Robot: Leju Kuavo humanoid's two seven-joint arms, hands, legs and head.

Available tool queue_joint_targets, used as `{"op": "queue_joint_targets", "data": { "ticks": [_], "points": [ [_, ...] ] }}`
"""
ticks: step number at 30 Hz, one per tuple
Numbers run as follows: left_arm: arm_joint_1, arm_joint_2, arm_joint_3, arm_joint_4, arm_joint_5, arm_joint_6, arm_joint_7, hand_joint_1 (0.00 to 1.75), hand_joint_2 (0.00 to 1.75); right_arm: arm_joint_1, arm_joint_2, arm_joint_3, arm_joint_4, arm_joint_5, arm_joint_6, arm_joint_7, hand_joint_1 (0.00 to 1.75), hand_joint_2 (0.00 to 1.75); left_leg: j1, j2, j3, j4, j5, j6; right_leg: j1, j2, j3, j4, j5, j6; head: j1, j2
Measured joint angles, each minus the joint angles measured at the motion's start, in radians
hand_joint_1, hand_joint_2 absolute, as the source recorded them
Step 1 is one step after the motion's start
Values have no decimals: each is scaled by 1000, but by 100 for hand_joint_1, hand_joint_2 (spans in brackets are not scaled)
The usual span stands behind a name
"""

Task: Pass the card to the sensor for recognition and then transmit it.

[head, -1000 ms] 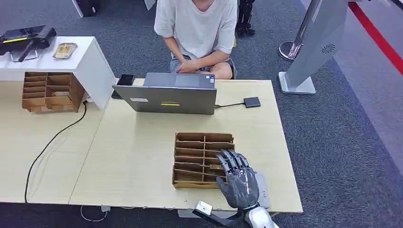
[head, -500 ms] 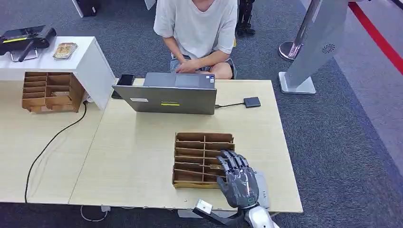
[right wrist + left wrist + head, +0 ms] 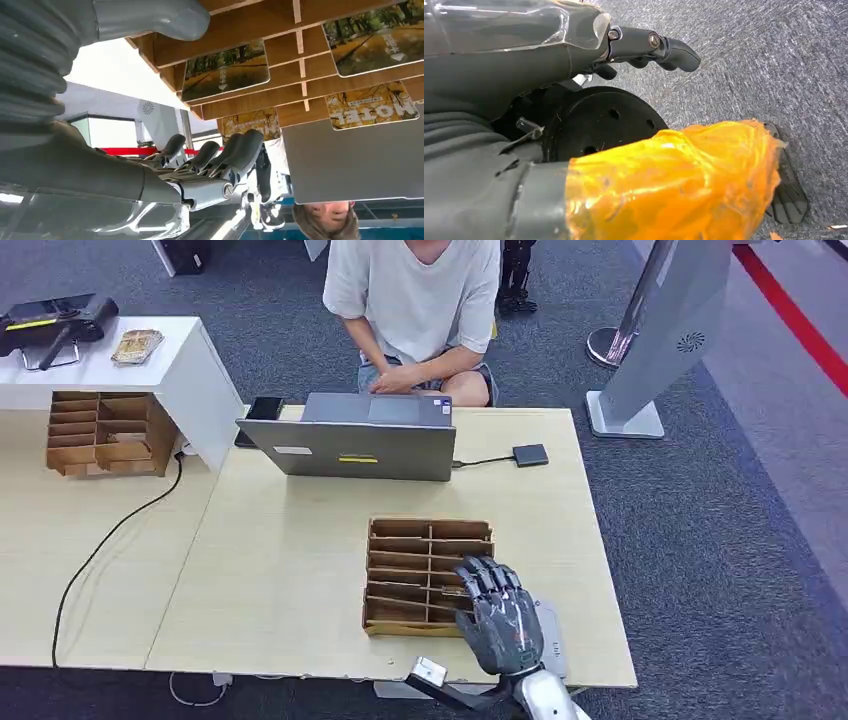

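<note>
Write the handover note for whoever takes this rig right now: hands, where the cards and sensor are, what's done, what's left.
Right hand: over the near right corner of the wooden card rack on the table, fingers reaching at a card in a slot; no grasp visible yet.
Left hand: hanging over the carpet, holding nothing.
Cards: several picture cards sit in the rack's slots, seen in the right wrist view.
Sensor: probably the small dark box cabled to the laptop; I cannot confirm.
Done: reach to the rack.
Left: pick a card, present it to the sensor, hand it on.
</note>
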State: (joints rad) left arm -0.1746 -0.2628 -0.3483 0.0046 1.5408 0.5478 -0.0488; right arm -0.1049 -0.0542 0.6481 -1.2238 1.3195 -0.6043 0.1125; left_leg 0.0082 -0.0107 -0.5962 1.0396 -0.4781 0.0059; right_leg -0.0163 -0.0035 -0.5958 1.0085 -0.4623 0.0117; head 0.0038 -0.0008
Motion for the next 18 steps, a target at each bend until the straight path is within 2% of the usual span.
{"op": "queue_joint_targets", "data": {
  "ticks": [9,15,18],
  "points": [
    [-1,0,-10,0,0,0,3,0,0,-11,2,4,18,-5,6,0,52,175,0,0,0,0,0,0,0,0,0,0,0,0,0,0],
    [-2,0,-17,0,0,0,6,0,0,-17,2,12,25,-11,7,0,63,175,0,0,0,0,0,0,0,0,0,0,0,0,0,0],
    [-2,0,-21,0,0,0,9,0,0,-23,5,18,32,-12,8,-1,63,175,0,0,0,0,0,0,0,0,0,0,0,0,0,0]
  ]
}}
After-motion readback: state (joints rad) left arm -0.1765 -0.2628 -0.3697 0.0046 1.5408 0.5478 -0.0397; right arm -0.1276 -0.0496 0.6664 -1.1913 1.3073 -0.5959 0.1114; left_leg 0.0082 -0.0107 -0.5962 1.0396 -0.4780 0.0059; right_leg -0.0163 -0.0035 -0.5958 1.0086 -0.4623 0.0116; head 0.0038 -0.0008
